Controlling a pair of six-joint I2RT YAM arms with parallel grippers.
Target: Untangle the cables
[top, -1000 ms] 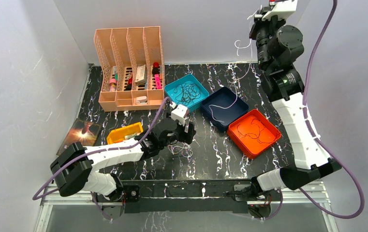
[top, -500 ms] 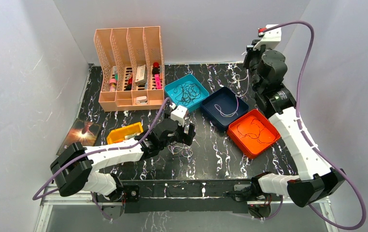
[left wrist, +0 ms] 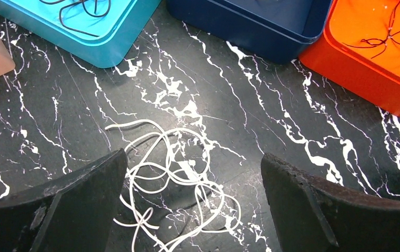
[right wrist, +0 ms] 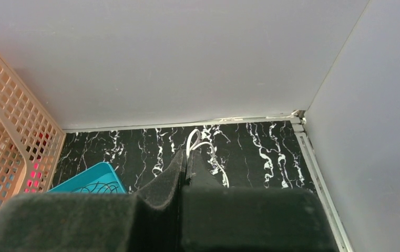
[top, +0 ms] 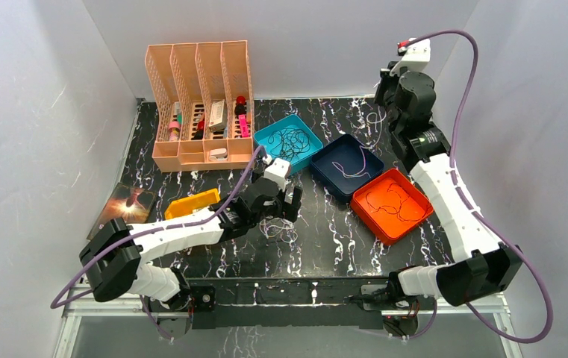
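Roughly halfway: cables (top: pixel 289 142) lie in three trays (top: pixel 260 139), your right gripper (right wrist: pixel 186 164) pinches a white strand (right wrist: pixel 195 137) (held high), and your left gripper (left wrist: pixel 192 168) gapes over a white tangle (left wrist: pixel 172 181) on the table (left wrist: pixel 271 105).

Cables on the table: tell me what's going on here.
The left gripper hangs open over a loose white tangle on the table. The right gripper is shut on a white cable, up near the back wall. Black cables lie in the teal tray, a dark cable in the orange tray.
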